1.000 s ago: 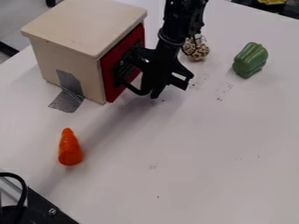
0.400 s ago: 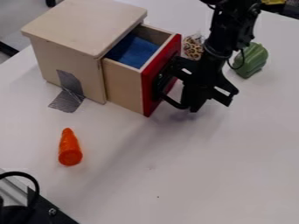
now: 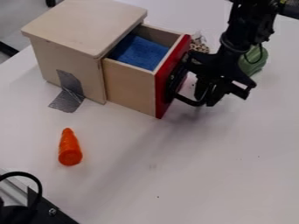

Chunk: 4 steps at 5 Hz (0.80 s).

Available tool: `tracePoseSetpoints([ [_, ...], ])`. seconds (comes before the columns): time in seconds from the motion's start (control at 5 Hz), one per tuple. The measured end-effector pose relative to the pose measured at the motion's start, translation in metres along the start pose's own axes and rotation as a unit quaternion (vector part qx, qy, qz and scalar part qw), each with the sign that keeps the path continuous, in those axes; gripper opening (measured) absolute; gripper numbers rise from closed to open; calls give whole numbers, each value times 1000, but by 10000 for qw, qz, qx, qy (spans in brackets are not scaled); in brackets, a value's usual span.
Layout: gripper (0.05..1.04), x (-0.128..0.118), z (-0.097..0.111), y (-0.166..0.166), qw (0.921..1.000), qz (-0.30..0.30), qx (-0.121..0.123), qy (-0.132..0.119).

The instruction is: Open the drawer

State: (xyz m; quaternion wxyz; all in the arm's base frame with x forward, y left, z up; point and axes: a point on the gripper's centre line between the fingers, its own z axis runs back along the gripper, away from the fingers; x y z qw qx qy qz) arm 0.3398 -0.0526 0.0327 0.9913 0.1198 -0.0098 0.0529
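The black gripper [image 3: 209, 97] hangs at the drawer's front, right against the black handle [image 3: 186, 100], low over the table. The drawer [image 3: 130, 86] stands pulled out to the right from the light wooden box [image 3: 70, 54]. Its red front panel [image 3: 171, 81] faces the gripper, and blue material [image 3: 139, 52] lines the inside. Part of the handle is lost against the black gripper.
An orange carrot [image 3: 70, 148] lies at the left front of the table [image 3: 192, 175]. Behind the arm are a green pepper [image 3: 253, 60] and a patterned brown object [image 3: 199, 43]. Grey tape [image 3: 69, 94] holds the box. Black hardware occupies the lower left corner.
The drawer was closed a second ago and has slid out to the right, together with the gripper at its handle. The arm now covers part of the pepper.
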Motion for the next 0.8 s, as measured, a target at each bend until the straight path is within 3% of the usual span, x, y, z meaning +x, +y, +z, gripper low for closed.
tracePoseSetpoints([
  [0.2, 672, -3, 1, 0, 9996, 264, -47, 131],
  [0.4, 947, 0, 25, 6, 9986, 456, -255, -77],
  [0.8, 997, -6, 74, 4, 9928, 259, -1129, -290],
])
